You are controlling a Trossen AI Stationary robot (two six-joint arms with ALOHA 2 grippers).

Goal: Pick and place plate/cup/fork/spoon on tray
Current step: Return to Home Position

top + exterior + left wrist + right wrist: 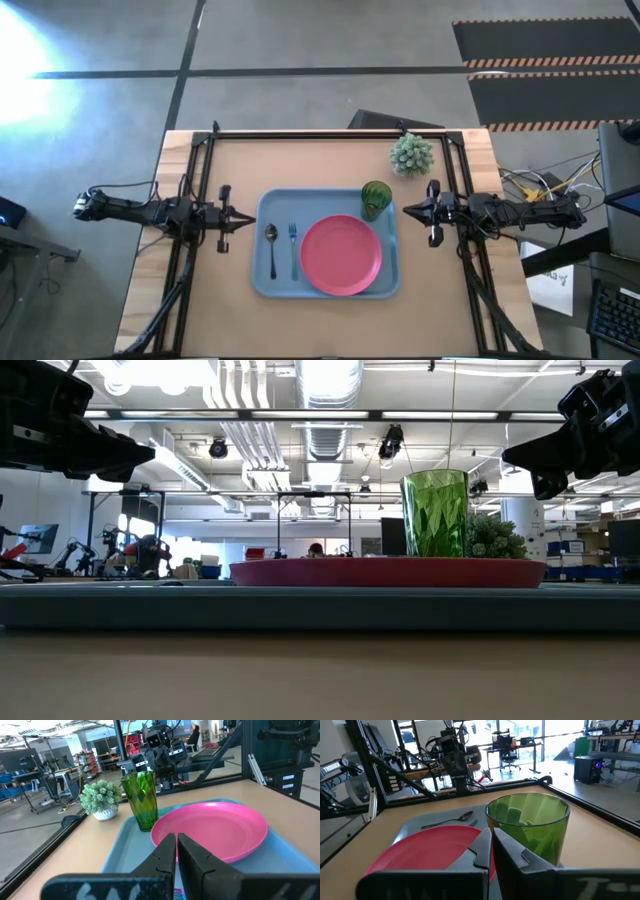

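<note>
The light-blue tray [262,285] lies mid-table and carries all the tableware. On it the pink plate [341,255] lies flat at the right, the green cup [376,198] stands upright at the far right corner, and the fork [293,250] and spoon [271,249] lie side by side at the left. My left gripper [252,219] hovers shut just off the tray's left edge, pointing level toward it. My right gripper [405,210] hovers shut off the tray's right edge beside the cup. Neither holds anything.
A spiky pale-green potted plant [411,154] stands on the table beyond the tray's far right corner. A black frame [330,133] runs along the table's far and side edges. Bare tabletop lies near the front edge.
</note>
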